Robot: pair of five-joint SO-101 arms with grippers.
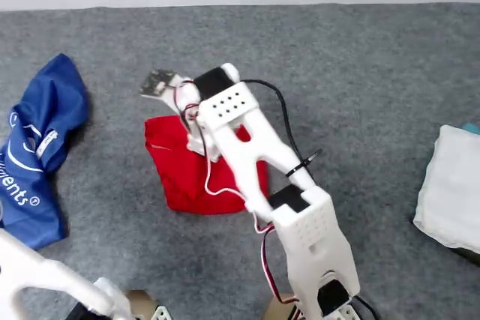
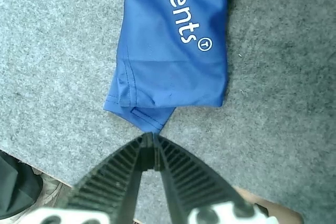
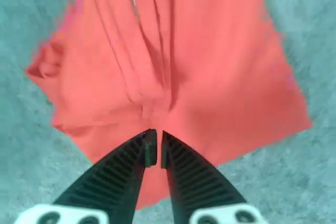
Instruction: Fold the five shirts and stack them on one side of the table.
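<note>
From above, the right arm (image 1: 251,148) leans over a rumpled red shirt (image 1: 176,177) in the middle of the grey felt surface (image 1: 360,73). A glossy blue shirt (image 1: 45,148) lies to the left and a folded white shirt (image 1: 454,192) to the right. The left claw (image 2: 152,153) is clenched, its ribbed tips at the blue shirt's hem. The right claw (image 3: 156,148) is all but clenched over the red shirt's creases.

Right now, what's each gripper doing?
Left gripper: jaws closed, tips at the blue shirt corner.
Right gripper: jaws closed over the red shirt; grip unclear.
</note>
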